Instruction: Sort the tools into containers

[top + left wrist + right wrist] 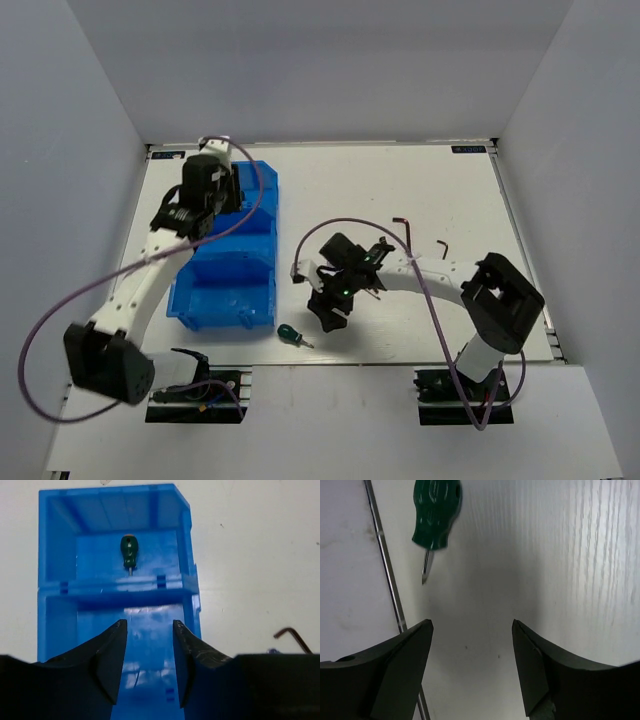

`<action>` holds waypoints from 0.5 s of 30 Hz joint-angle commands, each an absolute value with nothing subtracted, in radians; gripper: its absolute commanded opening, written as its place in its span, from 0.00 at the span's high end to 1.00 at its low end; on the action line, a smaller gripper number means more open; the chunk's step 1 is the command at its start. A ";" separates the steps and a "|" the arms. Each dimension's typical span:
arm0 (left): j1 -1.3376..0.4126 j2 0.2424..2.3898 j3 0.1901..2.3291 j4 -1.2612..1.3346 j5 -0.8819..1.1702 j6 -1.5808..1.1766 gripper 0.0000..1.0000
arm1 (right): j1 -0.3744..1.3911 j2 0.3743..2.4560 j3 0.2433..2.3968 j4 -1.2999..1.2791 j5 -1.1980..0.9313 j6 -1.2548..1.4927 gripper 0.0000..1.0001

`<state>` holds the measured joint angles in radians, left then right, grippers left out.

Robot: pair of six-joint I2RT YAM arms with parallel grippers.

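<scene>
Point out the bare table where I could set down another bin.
Widest bare patch: far table between the bins and the hex keys, up to the far edge. Another lies right of the hex keys. Crowded: near edge, where the screwdriver lies by the right gripper.

the left arm is stretched forward, the left gripper held parted and empty; the right gripper is spread wide, pointed down

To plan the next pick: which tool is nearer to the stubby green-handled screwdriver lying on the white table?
Right. The right tool hovers just beside the screwdriver; the left tool is away, above the blue plastic bins.
</scene>
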<state>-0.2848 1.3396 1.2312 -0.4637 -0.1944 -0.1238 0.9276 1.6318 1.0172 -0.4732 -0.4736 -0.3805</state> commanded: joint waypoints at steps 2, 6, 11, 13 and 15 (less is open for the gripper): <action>-0.279 1.126 1.120 -0.552 -0.161 -0.184 0.47 | 1.031 1.667 1.023 -0.247 -0.271 -0.155 0.29; -0.279 1.054 1.111 -0.621 -0.172 -0.184 0.47 | 1.126 1.758 1.112 -0.252 -0.087 0.060 0.29; -0.270 0.980 1.111 -0.667 -0.190 -0.184 0.46 | 1.206 1.827 1.189 -0.264 -0.044 0.130 0.28; -0.270 0.948 1.089 -0.689 -0.190 -0.184 0.46 | 1.233 1.847 1.204 -0.265 -0.054 0.140 0.26; -0.270 0.933 1.080 -0.698 -0.190 -0.184 0.46 | 1.250 1.856 1.216 -0.275 -0.057 0.143 0.26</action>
